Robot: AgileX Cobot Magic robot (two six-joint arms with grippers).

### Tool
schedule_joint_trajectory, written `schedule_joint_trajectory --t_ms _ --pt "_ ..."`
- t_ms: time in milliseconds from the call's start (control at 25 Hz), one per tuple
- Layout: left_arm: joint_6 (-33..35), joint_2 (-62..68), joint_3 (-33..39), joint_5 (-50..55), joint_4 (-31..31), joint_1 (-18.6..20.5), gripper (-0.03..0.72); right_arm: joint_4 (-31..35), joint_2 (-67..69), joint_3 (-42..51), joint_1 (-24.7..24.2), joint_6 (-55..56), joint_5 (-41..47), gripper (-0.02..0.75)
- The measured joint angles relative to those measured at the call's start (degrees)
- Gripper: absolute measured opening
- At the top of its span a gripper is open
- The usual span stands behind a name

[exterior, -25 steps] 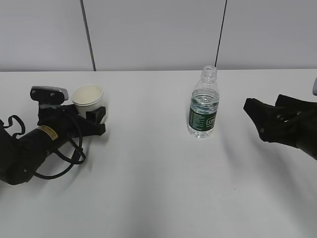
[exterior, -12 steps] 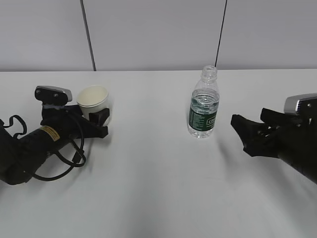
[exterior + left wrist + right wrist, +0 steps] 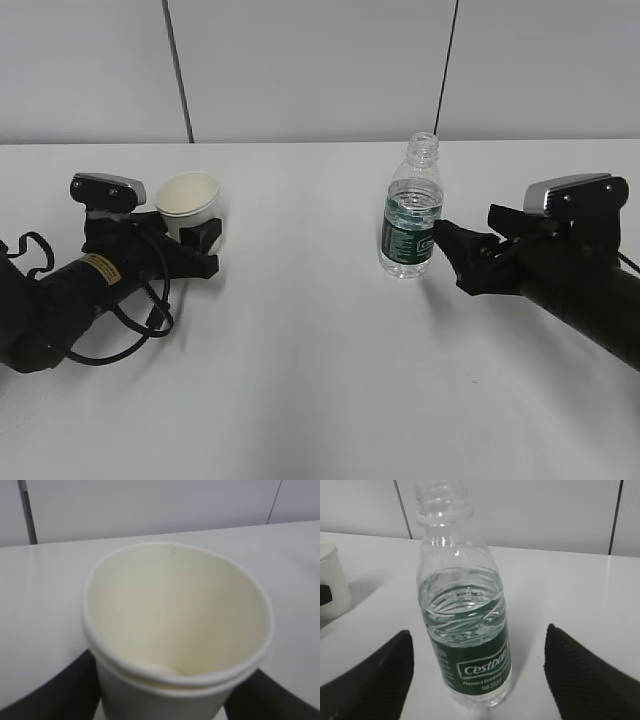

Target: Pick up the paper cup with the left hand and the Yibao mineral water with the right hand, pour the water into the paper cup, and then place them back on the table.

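The cup (image 3: pixel 187 206) is tipped at the left of the worktop (image 3: pixel 300 380), its mouth leaning back toward the left gripper; the left wrist view shows it empty, its cream inside bare down to the base. The left gripper (image 3: pixel 200 245) has a finger on either side of the cup's lower wall, low enough to leave the rim free for pouring; whether the fingers press the wall or only flank it I cannot tell, though the cup fills the gap between them, and whether it rests on the worktop or sits just above it is also unclear. The bottle (image 3: pixel 411 210) stands upright right of centre, well apart from the cup, neck up and uncapped, long axis vertical, green label facing near and right, partly filled. The right gripper (image 3: pixel 462 258) lies just beside it on the right, low and level with the label, jaws spread wide: in the right wrist view both fingers (image 3: pixel 367 680) stand clear of the plastic with the bottle centred between them, which I judge to be the line-up for a grasp around the label band
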Motion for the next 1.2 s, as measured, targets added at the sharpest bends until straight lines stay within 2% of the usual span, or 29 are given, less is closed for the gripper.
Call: schedule_joint_trajectory --t_ms 1200 --pt "0.0 0.0 0.0 -0.1 1.9 0.0 0.43 -5.8 16.5 -16.0 0.2 -0.8 0.6 0.605"
